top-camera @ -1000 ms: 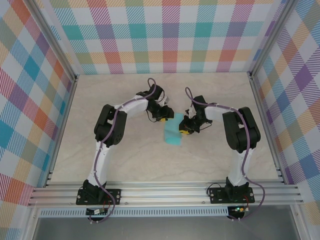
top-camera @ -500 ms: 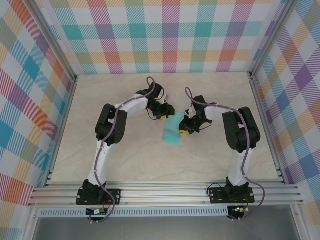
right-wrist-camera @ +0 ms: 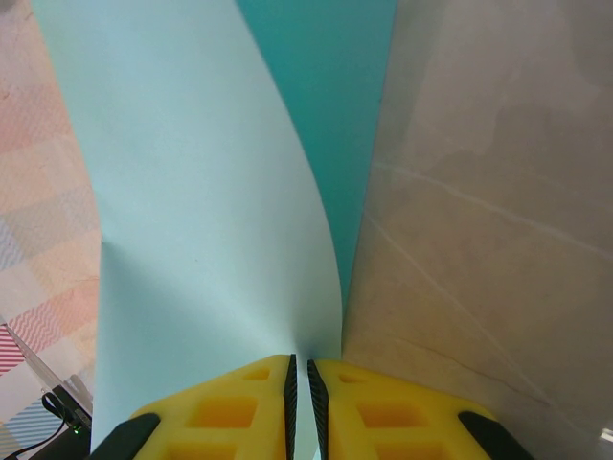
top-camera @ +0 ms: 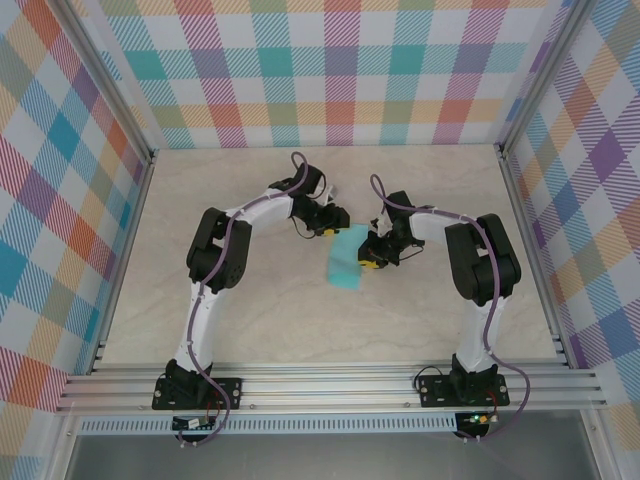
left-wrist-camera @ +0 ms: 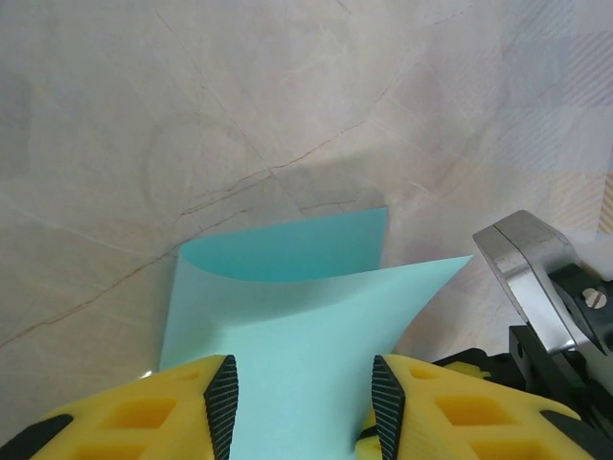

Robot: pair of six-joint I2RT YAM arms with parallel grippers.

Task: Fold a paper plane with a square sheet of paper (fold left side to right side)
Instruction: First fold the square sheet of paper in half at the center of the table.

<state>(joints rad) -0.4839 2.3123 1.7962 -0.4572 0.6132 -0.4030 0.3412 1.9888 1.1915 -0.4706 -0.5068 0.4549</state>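
Note:
The turquoise-blue square sheet of paper (top-camera: 347, 260) lies mid-table, curled over itself in a loose fold without a flat crease. My right gripper (top-camera: 370, 262) is shut on the paper's right edge; in the right wrist view the sheet (right-wrist-camera: 192, 220) rises from between the closed yellow fingers (right-wrist-camera: 239, 402) and bends left over the darker lower layer. My left gripper (top-camera: 334, 226) sits at the sheet's far end, open. In the left wrist view the paper (left-wrist-camera: 287, 326) passes between its spread fingers (left-wrist-camera: 153, 412), and I cannot tell whether they touch it.
The table is pale marbled stone (top-camera: 250, 320) inside plaid walls. An aluminium rail (top-camera: 330, 385) runs along the near edge by the arm bases. The right gripper's metal and black parts (left-wrist-camera: 546, 297) stand close beside the left fingers.
The left gripper has shifted slightly up and right along the paper's far end. The right gripper and sheet have held almost still.

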